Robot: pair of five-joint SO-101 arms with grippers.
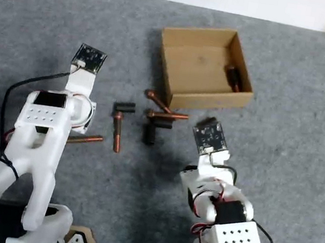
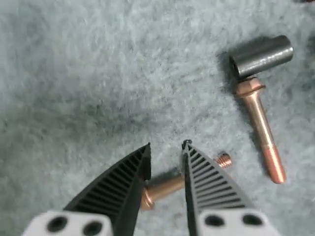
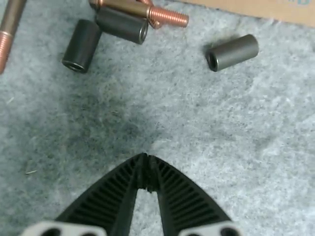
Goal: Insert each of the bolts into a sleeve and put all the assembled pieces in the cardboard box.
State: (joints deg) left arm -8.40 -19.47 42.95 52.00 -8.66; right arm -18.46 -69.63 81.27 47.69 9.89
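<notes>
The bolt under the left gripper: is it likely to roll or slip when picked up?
Probably rigid: the bolt looks like solid metal. Its round shank may roll if nudged, though the carpet should damp that. The smooth shank might slip between the left gripper and its ribbed fingers.

arms (image 1: 37, 139): white shells | cables (image 1: 5, 110): black, red | hands (image 2: 166, 147): black, ribbed, tapered

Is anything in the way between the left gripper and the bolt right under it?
No, nothing visible is. The left gripper has its open fingers above the bolt, with another bolt lying near it.
</notes>
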